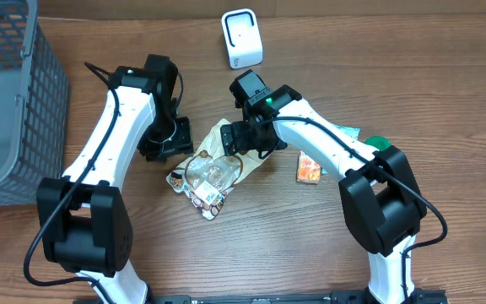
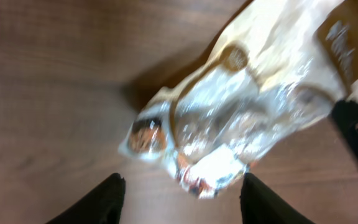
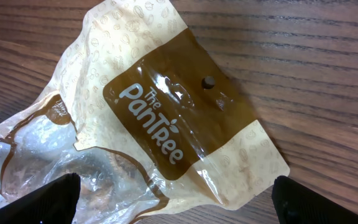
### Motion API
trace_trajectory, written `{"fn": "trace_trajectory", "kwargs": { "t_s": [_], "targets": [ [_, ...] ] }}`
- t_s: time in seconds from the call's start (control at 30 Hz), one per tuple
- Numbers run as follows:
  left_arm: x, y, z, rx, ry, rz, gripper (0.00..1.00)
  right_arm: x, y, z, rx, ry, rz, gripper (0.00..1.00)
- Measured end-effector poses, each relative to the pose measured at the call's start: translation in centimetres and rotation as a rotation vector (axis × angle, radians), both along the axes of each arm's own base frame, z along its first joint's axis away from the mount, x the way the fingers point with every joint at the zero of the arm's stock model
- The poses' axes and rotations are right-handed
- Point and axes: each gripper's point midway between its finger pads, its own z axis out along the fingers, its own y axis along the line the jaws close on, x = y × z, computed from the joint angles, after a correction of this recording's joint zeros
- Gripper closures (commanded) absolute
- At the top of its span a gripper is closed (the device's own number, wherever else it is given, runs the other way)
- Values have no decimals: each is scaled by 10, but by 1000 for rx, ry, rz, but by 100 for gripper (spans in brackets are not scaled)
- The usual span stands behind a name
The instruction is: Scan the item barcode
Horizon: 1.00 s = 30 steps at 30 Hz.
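The item is a tan and brown "The PanTree" snack bag with a clear window, lying flat on the wooden table between the two arms. My left gripper hovers at the bag's left side. In its wrist view, the black fingers stand apart and the bag's printed lower corner lies just ahead of the gap, untouched. My right gripper is over the bag's upper end, jaws wide open. The brown label fills the space below them. A white scanner stands at the far edge.
A grey mesh basket takes up the table's left side. A small orange box and a green item lie to the right of the bag, beside the right arm.
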Motion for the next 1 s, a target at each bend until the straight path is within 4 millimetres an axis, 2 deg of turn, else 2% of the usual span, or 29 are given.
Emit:
{"fn": "trace_trajectory", "kwargs": {
  "t_s": [0.13,0.27,0.4,0.6,0.67,0.8,1.0],
  "targets": [
    [-11,3,-7,8,44,8,43,0,0,0,0,0,0,0],
    [-25,5,-38,17,78,37,51,2,1,0,5,-8,1,0],
    [-39,3,-69,-4,98,62,52,6,4,2,17,-28,7,0],
    [-39,-8,-76,-76,54,71,52,5,3,-2,11,-27,9,0],
    [-38,-7,-82,-73,42,78,53,1,0,-7,2,-14,10,0],
    [-49,-3,-95,-55,78,82,55,-12,-7,-20,-15,31,12,0],
    [-46,-4,-96,-58,65,82,55,-18,-9,-28,-18,49,14,0]
  ]
}}
